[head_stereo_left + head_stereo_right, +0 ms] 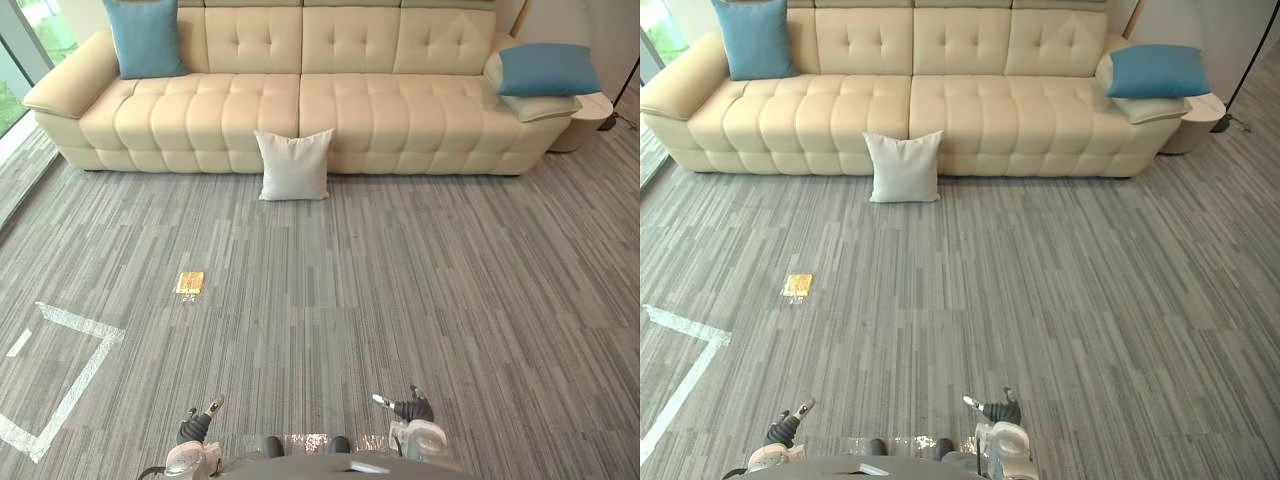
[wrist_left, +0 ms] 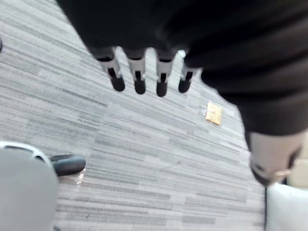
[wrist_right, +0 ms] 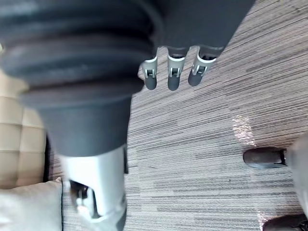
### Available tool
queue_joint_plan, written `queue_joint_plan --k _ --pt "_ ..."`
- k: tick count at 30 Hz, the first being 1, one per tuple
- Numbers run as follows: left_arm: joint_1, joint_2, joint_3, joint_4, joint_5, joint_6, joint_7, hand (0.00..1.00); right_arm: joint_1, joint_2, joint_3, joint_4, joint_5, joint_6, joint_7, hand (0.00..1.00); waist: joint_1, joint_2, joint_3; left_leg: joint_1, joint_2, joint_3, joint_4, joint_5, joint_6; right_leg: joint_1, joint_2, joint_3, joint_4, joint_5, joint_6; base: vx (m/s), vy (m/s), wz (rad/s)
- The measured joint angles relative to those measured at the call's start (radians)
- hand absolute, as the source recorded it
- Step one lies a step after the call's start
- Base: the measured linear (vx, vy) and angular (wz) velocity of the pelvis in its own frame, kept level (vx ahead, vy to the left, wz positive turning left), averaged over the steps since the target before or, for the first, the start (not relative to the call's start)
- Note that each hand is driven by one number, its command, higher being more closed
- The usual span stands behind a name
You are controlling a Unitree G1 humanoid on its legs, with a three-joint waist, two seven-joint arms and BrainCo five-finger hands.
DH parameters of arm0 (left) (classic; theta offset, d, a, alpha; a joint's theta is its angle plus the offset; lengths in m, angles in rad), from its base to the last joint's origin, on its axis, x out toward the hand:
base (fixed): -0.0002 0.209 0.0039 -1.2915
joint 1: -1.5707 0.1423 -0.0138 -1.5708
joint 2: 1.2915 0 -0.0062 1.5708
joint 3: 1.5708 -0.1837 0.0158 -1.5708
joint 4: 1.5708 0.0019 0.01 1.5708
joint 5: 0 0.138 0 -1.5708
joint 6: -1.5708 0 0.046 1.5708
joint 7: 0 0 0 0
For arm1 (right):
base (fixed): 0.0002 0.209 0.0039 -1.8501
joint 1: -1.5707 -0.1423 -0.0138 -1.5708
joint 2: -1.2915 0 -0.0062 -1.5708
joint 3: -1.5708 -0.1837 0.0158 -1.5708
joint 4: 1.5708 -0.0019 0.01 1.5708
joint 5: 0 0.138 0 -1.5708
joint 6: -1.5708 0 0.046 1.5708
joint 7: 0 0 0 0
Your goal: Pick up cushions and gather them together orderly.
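A white cushion [image 1: 294, 165] stands upright on the carpet, leaning against the front of the cream sofa [image 1: 300, 110]. One blue cushion [image 1: 146, 37] rests against the sofa's back at its left end. Another blue cushion [image 1: 546, 69] lies on the right armrest. My left hand [image 1: 197, 427] hangs low at the near edge, far from all cushions, its fingers [image 2: 138, 79] relaxed and holding nothing. My right hand [image 1: 407, 408] hangs likewise, its fingers [image 3: 173, 77] loose over bare carpet.
A small yellow tag [image 1: 190, 283] lies on the grey striped carpet between me and the sofa. White tape lines [image 1: 70, 385] mark the floor at the near left. A round side table [image 1: 590, 120] stands past the sofa's right end. A window wall [image 1: 15, 70] runs along the left.
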Motion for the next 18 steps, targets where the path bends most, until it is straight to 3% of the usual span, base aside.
queue_joint_plan --k 11,18 --pt "-0.004 -0.029 0.057 0.005 0.003 0.010 -0.002 0.00 -0.003 -0.001 -0.123 0.103 -0.014 0.053 0.006 0.00 0.013 0.005 0.000 0.015 0.002 0.009 -0.001 -0.001 -0.001 0.015 0.000 -0.002 0.000 -0.001 0.002 -0.03 -0.010 -0.01" --pt "-0.012 -0.034 0.064 0.007 0.059 0.011 -0.028 0.00 -0.013 0.000 -0.139 0.124 -0.029 0.057 0.030 0.00 0.018 0.008 0.001 0.014 0.002 0.008 -0.001 -0.001 -0.001 0.015 0.000 -0.004 0.000 -0.002 0.004 -0.02 -0.013 0.01"
